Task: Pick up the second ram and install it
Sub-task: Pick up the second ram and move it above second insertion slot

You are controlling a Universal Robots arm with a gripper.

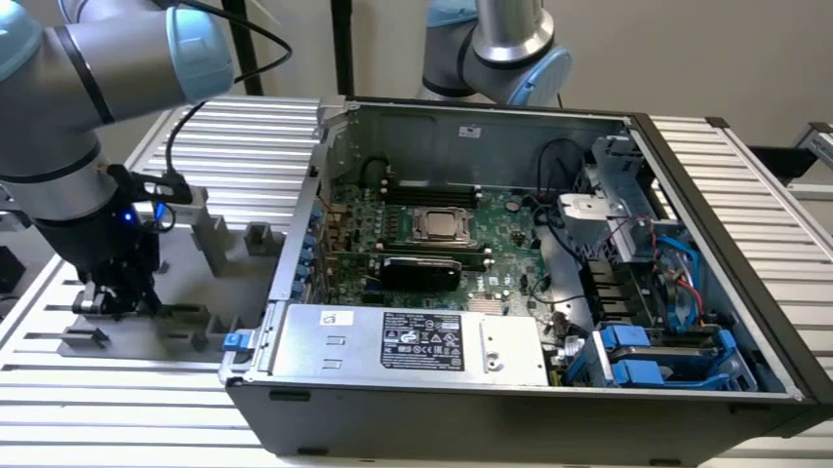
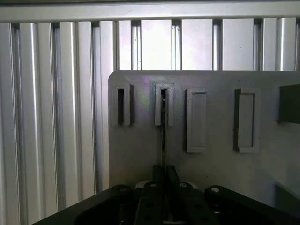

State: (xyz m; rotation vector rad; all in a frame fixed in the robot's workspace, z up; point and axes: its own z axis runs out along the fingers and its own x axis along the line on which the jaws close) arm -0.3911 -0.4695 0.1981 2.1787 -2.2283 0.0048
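Note:
In the wrist view the second ram (image 2: 163, 136) appears edge-on as a thin dark line. Its far end stands in the slot of a grey holder block (image 2: 163, 105) on the grey holder plate (image 2: 211, 164). My gripper (image 2: 163, 168) is shut on its near end, with both black fingers (image 2: 157, 174) pressed against its sides. In the exterior view my gripper (image 1: 115, 295) is down at the holder plate (image 1: 156, 327) on the exterior view's left, beside the open computer case (image 1: 521, 390). The ram itself is hidden there by the gripper.
The motherboard (image 1: 430, 229) lies inside the case with long black slots (image 1: 430, 194) near its far wall. More grey holder blocks (image 2: 196, 121) stand on the plate. Ribbed aluminium table (image 1: 248, 136) surrounds everything. A second arm's base (image 1: 501, 49) rises behind the case.

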